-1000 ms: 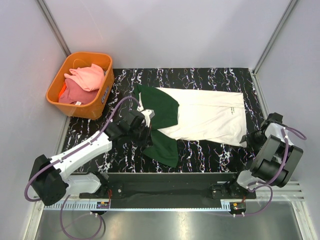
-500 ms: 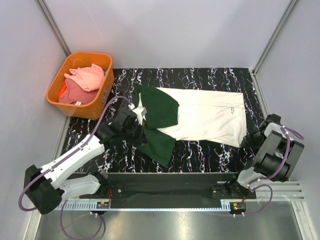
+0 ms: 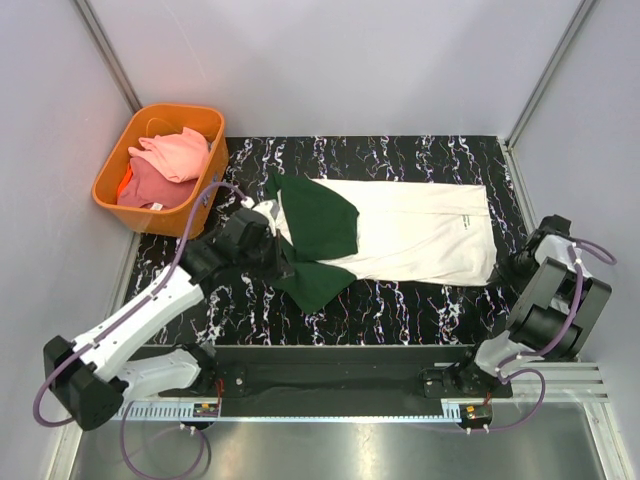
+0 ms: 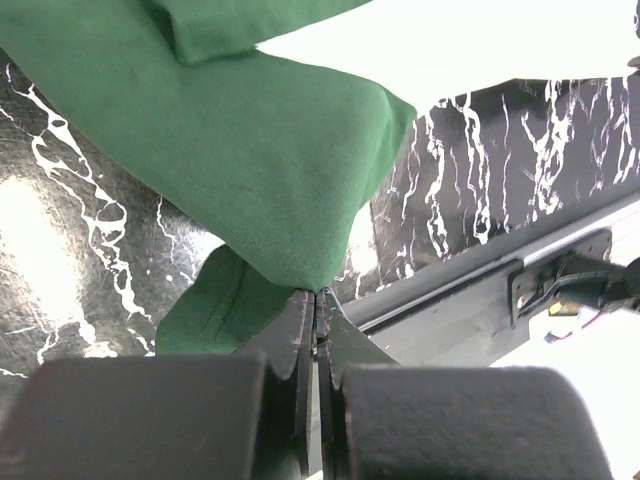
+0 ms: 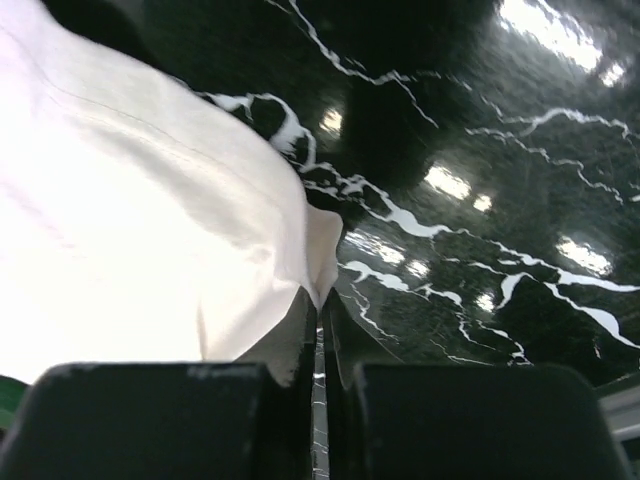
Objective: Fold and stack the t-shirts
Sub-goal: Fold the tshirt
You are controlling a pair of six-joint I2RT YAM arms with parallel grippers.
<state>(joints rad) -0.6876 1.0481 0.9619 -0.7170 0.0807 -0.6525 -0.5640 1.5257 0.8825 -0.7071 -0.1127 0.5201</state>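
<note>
A cream t-shirt (image 3: 410, 230) with dark green sleeves lies spread across the black marble table, collar end to the left. My left gripper (image 4: 318, 292) is shut on the near green sleeve (image 4: 240, 150), which drapes over its tips. From above, that gripper (image 3: 272, 260) sits at the shirt's left near edge, with the sleeve (image 3: 318, 280) folded beside it. My right gripper (image 5: 320, 305) is shut on the cream hem corner (image 5: 322, 240); in the top view it (image 3: 503, 268) is at the shirt's near right corner. The other t-shirts, pink (image 3: 175, 152) and coral (image 3: 150, 187), lie in the basket.
An orange basket (image 3: 108, 186) stands off the table's far left corner. Grey walls close in the back and both sides. A black rail with the arm bases (image 3: 330, 375) runs along the near edge. Bare marble (image 3: 420, 305) shows in front of the shirt.
The right gripper has closed on the cream hem corner. The left arm has drawn back to the left with the green sleeve, pulling the sleeve's lower fold up and leftward.
</note>
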